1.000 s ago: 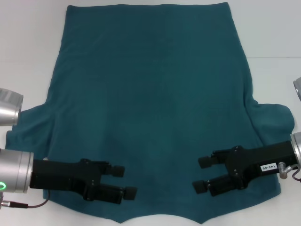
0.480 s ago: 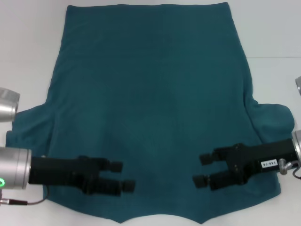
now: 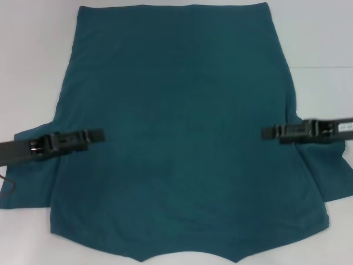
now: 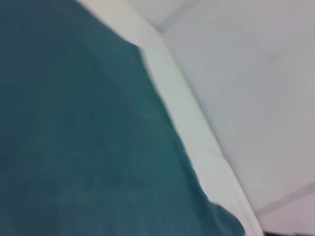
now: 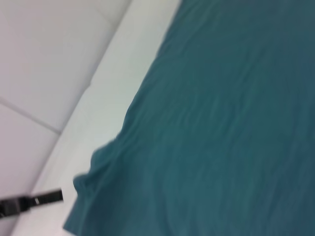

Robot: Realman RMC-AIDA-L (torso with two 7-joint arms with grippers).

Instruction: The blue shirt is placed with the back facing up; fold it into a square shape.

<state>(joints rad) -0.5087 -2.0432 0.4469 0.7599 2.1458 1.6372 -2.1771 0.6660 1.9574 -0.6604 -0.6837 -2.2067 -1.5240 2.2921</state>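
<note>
On white table, blue shirt flat

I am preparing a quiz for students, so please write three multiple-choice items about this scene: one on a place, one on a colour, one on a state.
1. Where is the left gripper?
A. over the shirt's edge, by its left sleeve
B. at the far hem
C. off the table

2. What colour is the blue shirt?
A. red
B. dark teal-blue
C. white

3. How does the shirt lie?
A. folded into a square
B. rolled into a ball
C. spread flat, unfolded

Answers:
1 A, its tip lies at the sleeve side, mirrored by the right gripper.
2 B, the whole cloth is teal-blue on the white table.
3 C, both sleeves and the body lie open.
</note>
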